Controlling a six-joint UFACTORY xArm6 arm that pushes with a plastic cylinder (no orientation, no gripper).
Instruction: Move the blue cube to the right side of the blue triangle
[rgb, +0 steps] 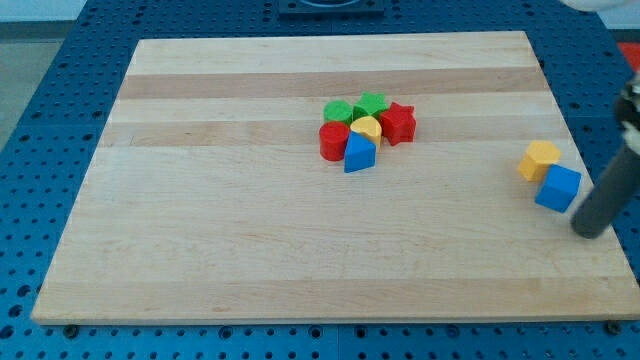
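Note:
The blue cube (557, 188) lies near the board's right edge, touching a yellow block (540, 159) just above and left of it. The blue triangle (359, 153) sits at the lower edge of a cluster near the board's middle. My tip (590, 230) is the lower end of the dark rod, just right of and slightly below the blue cube, close to it. Whether it touches the cube I cannot tell.
The cluster also holds a red cylinder (333, 140), a yellow block (366, 128), a red star (398, 123), a green block (338, 110) and a green star (371, 104). The wooden board (250, 230) lies on a blue perforated table.

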